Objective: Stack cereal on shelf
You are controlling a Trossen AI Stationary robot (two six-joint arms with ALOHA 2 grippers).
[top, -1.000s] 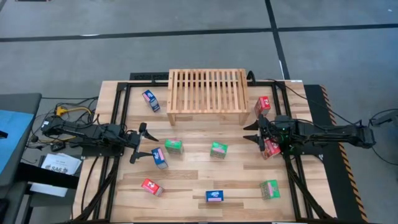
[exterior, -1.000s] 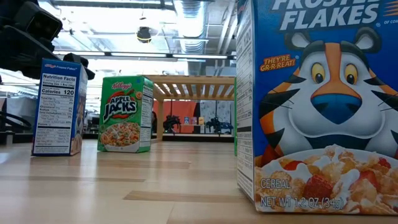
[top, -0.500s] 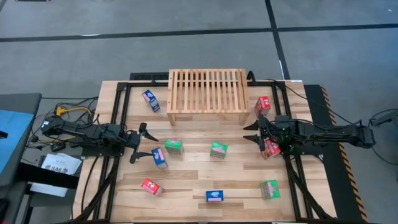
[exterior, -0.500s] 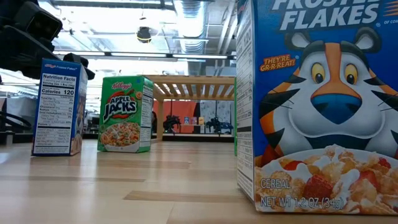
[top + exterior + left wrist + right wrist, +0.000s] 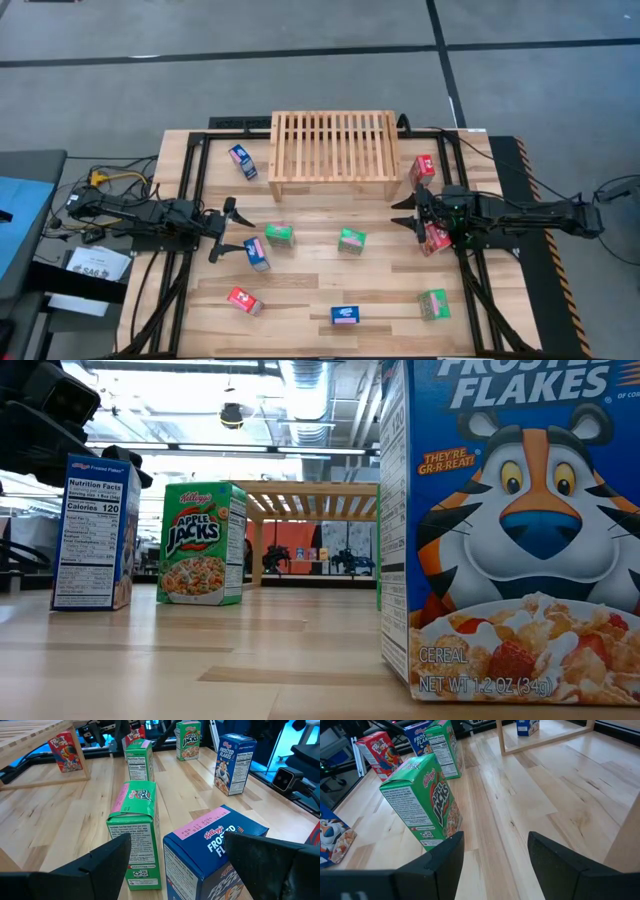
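— Blue cardboard first: why does the left pincer hold still over the table?

— It is lined up on the blue box, which stands just ahead of its fingers. The fingers are spread, one to each side, with nothing clasped. I judge the spread is meant to take the box across its narrow faces.

— Is the box already between them?

— Hard to say. From the wrist it looks framed by both fingers, but from above it seems to stand just off the nearer fingertip, so it may be slightly to one side.

— And the right pincer?

— Released too, with bare wood in the gap. A green box stands ahead of it and a little off its line. A red box lies close behind its fingertips, beside the wrist, too far back to be gripped from there.

— Where is the shelf from each?

— Beyond and between them. It stands well ahead of the left pincer and off to its side, and nearer the right one, just past its fingertips. Its slats carry no cereal.

— So the stacking is unstarted?

— By my reading, yes. All the boxes I can see stand upright on the table, which leaves their sides free for a pinch.
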